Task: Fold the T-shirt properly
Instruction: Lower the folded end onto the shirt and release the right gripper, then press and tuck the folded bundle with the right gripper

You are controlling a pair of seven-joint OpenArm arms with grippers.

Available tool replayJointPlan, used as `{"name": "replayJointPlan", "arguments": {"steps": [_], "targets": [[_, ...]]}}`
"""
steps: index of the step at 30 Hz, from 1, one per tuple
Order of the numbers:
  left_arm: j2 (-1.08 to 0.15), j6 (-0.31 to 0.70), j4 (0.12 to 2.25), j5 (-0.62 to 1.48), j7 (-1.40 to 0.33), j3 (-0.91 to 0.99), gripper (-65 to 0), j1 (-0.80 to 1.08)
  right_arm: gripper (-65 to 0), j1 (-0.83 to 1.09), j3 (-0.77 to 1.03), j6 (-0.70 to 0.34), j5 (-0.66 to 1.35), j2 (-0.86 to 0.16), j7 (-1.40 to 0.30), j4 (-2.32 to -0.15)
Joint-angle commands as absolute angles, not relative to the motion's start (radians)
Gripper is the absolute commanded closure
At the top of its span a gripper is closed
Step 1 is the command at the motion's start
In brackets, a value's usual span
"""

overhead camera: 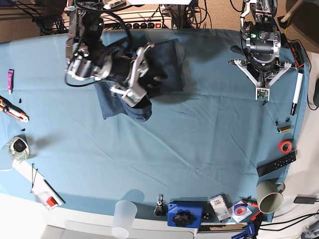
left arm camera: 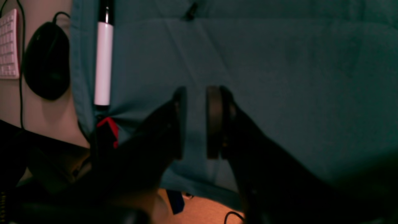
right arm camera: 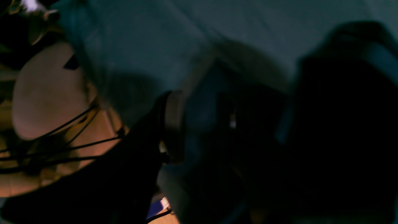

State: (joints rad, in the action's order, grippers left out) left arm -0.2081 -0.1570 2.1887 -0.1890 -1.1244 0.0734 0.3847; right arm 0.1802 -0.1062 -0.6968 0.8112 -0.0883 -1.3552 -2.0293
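Surface: sky-blue table cloth [overhead camera: 199, 144] covers the whole table, smooth, with small tools only along its rims.
Left rim: orange-handled cutter [overhead camera: 14, 111] and a tape roll [overhead camera: 18, 147], both well left of the T-shirt.
T-shirt: dark navy T-shirt [overhead camera: 149, 79] lies bunched near the far edge, left of the table's middle; a flat upper part sits to the right, a rolled lump hangs toward the near side under the arm.
Long axis: it runs on a slant from the far right corner of the T-shirt to its near left lump; collar and sleeves cannot be told.
Right gripper: right gripper [overhead camera: 134, 74] moves in the air above the T-shirt's middle, its fingers apart with dark cloth between and around them; whether it grips the cloth I cannot tell, the wrist view being blurred.
Open room: bare cloth stretches wide from the T-shirt to the near rim and rightward.
Near rim: clear plastic cup [overhead camera: 124, 214], blue box [overhead camera: 185, 214], beige mug [overhead camera: 269, 196], well apart from the T-shirt.
Left gripper: left gripper [left arm camera: 196, 123] hangs far right of the T-shirt over bare cloth, pads a narrow gap apart, holding nothing.
Right rim: white marker pen [left arm camera: 103, 62] lies along the cloth's edge; red tape ring [overhead camera: 285, 146] nearer.
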Motion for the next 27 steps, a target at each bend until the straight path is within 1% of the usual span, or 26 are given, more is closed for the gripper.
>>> {"name": "replayJointPlan", "arguments": {"steps": [1,5,7,8,11,12,16,20,22,24,27], "targets": [[-0.214,-0.16,2.208,-0.2,-1.106,0.076,-9.9,0.383,-17.2,0.168,-0.125,-0.698,0.851,-0.089,-1.335,-2.049],[-0.214,-0.16,2.208,-0.2,-1.105,0.076,-9.9,0.385,-17.2,0.163,-0.147,-0.698,0.952,-0.081,-1.323,-2.102],[-0.214,-0.16,2.208,-0.2,-1.102,0.076,-9.9,0.386,-16.4,0.165,-0.119,-0.698,0.949,-0.059,-1.323,-2.158],[-0.214,-0.16,2.208,-0.2,-1.102,0.076,-9.9,0.389,-14.5,0.169,-0.093,-0.698,0.949,-0.047,-1.32,-2.186],[-0.214,-0.16,2.207,-0.2,-1.099,0.076,-9.9,0.4,-1.1,0.187,0.034,-0.698,0.944,-0.013,-1.283,-2.25],[-0.214,-0.16,2.207,-0.2,-1.099,0.076,-9.9,0.403,0.0,0.192,0.09,-0.698,0.936,-0.004,-1.267,-2.262],[-0.214,-0.16,2.207,-0.196,-1.099,0.076,-9.9,0.413,0.0,0.2,0.311,-0.698,0.915,0.002,-1.258,-2.263],[-0.214,-0.16,2.207,-0.196,-1.099,0.076,-9.9,0.413,0.0,0.205,0.46,-0.698,0.889,0.002,-1.266,-2.263],[-0.214,-0.16,2.207,-0.196,-1.099,0.076,-9.9,0.413,0.0,0.205,0.506,-0.698,0.844,-0.01,-1.267,-2.263],[-0.214,-0.16,2.207,-0.196,-1.099,0.076,-9.9,0.413,-2.4,0.205,0.526,-0.698,0.812,-0.037,-1.267,-2.263],[-0.214,-0.16,2.207,-0.196,-1.098,0.076,-9.9,0.413,-2.3,0.205,0.529,-0.698,0.765,-0.063,-1.259,-2.261]]}}
